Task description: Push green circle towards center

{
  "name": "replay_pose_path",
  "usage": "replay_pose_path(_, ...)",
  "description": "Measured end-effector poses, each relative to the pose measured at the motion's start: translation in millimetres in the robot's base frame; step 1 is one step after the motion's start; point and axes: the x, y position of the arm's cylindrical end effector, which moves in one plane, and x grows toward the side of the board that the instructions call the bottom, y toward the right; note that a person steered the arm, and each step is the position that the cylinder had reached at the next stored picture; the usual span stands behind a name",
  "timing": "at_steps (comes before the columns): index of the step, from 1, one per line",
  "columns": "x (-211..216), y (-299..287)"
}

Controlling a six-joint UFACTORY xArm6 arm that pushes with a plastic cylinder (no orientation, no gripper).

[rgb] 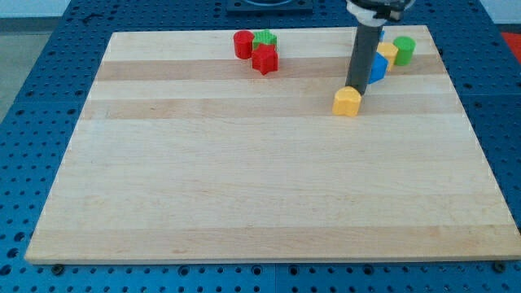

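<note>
The green circle (pixel 404 49) stands near the board's top right corner, touching a yellow block (pixel 388 54). A blue block (pixel 377 67) sits just left of and below them, partly hidden by the dark rod. My tip (pixel 356 86) rests at the top edge of a yellow heart-like block (pixel 347 102), left of and below the green circle, apart from it.
A red cylinder (pixel 242 44), a green star (pixel 264 39) and a red star (pixel 264 59) cluster at the top middle of the wooden board (pixel 244 179). A blue perforated table surrounds the board.
</note>
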Motion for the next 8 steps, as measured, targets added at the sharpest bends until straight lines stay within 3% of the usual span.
replay_pose_path(1,35.8,-6.5)
replay_pose_path(2,36.3,34.9)
replay_pose_path(3,21.5,115.8)
replay_pose_path(5,-108.5,189.6)
replay_pose_path(6,-171.4,188.2)
replay_pose_path(8,-133.9,131.8)
